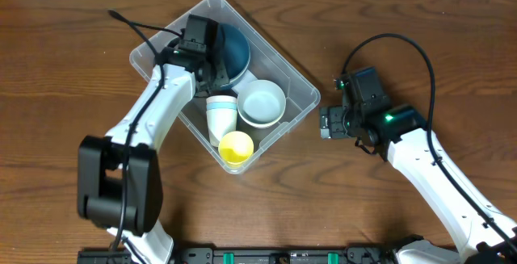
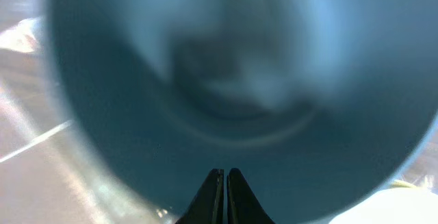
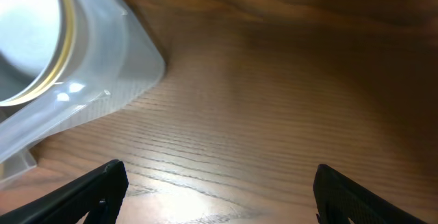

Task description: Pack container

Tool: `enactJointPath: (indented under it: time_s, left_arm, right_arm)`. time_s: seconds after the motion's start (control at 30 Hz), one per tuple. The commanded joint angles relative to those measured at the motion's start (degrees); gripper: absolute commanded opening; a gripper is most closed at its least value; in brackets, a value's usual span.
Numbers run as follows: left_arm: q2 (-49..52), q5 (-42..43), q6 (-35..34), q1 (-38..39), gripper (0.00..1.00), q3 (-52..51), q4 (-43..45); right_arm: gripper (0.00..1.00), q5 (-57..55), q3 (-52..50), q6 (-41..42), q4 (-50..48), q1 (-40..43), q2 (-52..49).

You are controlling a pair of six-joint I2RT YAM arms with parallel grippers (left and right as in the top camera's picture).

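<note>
The wooden table [image 1: 404, 14] carries the container [image 1: 283, 66], a clear rectangular bin set corner-wise in the upper middle of the overhead view. Inside it, a dark blue bowl [image 1: 234, 48] takes the upper corner. A pale bowl [image 1: 262, 102] sits toward the right corner, with a white cup [image 1: 220, 115] just beside it. A small yellow cup [image 1: 236, 147] fills the lower corner.

The left gripper [image 2: 224, 177] is inside the bin, close up against the blue bowl, which fills its wrist view. Its fingers are pressed together, and nothing shows between them. The right gripper [image 3: 220, 169] hangs low over bare wood just off the bin's right corner. Its fingers are spread wide and hold nothing.

Packing looks to be at its last step, since four items are inside and no loose one shows outside. The blue bowl seems to be the piece being settled.

The next move probably calls for the left arm to lift straight up out of the bin. It would need to clear the rim and the white cup without nudging the bowl.
</note>
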State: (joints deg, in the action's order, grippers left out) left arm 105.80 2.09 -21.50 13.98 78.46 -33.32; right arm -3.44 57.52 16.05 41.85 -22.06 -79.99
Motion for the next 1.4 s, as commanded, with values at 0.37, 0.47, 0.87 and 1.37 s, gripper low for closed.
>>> enactJointPath:
  time_s: [0.37, 0.47, 0.87, 1.37]
  left_arm:
    - [2.95, 3.28, 6.32, -0.26, 0.06, 3.17, 1.95]
    - [2.23, 3.3, 6.27, -0.24, 0.06, 4.66, 1.88]
    - [-6.38, -0.96, 0.76, 0.09, 0.06, 5.27, -7.98]
    - [-3.89, -1.88, 2.99, 12.04, 0.06, 2.45, -15.58]
  right_arm:
    - [0.9, -0.24, 0.13, -0.46, 0.2, 1.29, -0.17]
    - [0.9, -0.24, 0.13, -0.46, 0.2, 1.29, -0.17]
    - [0.91, -0.26, 0.13, -0.46, 0.31, 1.29, -0.17]
    - [0.93, -0.24, 0.13, -0.46, 0.37, 1.33, -0.17]
